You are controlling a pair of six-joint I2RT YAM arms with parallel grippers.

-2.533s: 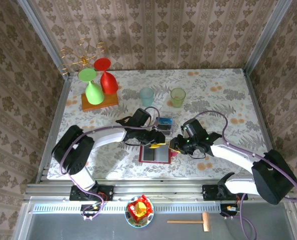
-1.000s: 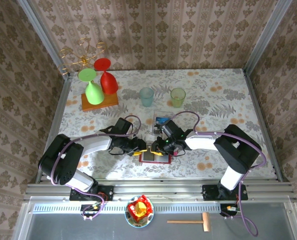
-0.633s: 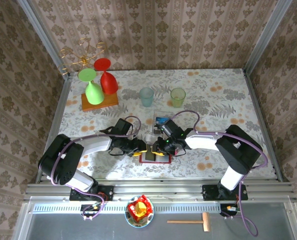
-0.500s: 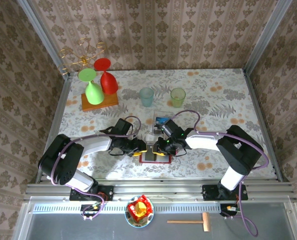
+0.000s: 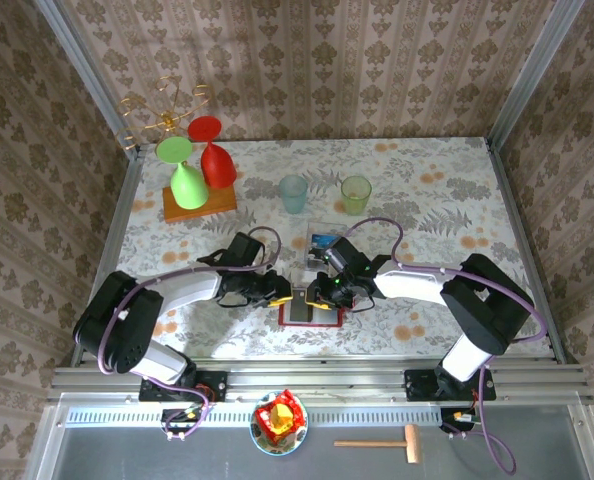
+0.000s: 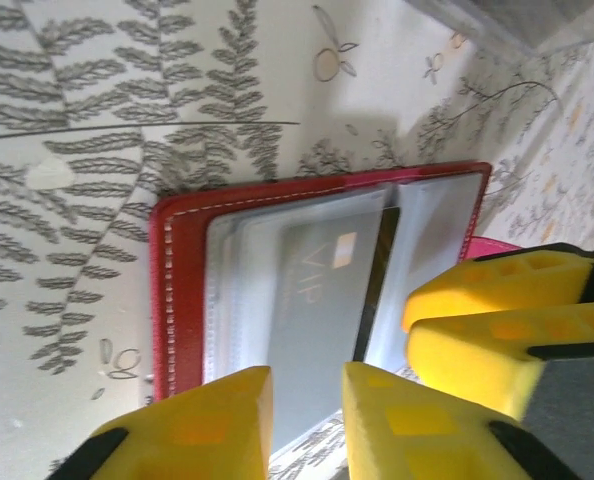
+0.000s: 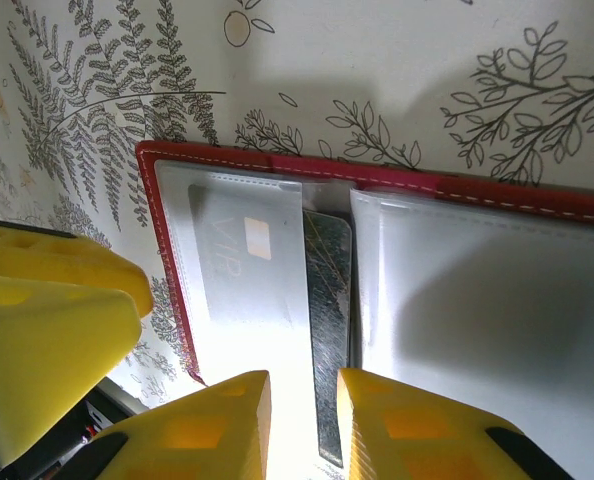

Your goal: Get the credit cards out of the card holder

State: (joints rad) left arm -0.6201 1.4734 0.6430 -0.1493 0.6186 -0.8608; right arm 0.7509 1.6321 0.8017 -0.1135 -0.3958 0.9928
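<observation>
Right gripper point(image 7: 302, 390) moved beside left gripper point(image 6: 307, 390) at card holder point(image 6: 163, 300)'s edge.

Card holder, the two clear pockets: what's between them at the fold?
A dark card lies along the fold of the open card holder, between the VIP-card pocket and the other pocket. The right wrist view shows it.

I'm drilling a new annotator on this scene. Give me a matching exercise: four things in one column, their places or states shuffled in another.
Things:
1 card holder
2 VIP card
3 green goblet
4 mallet

Places or states:
A on the wooden block
B on the grey ledge
C lying open
D inside a clear pocket

Pairs: 1-C, 2-D, 3-A, 4-B
</observation>
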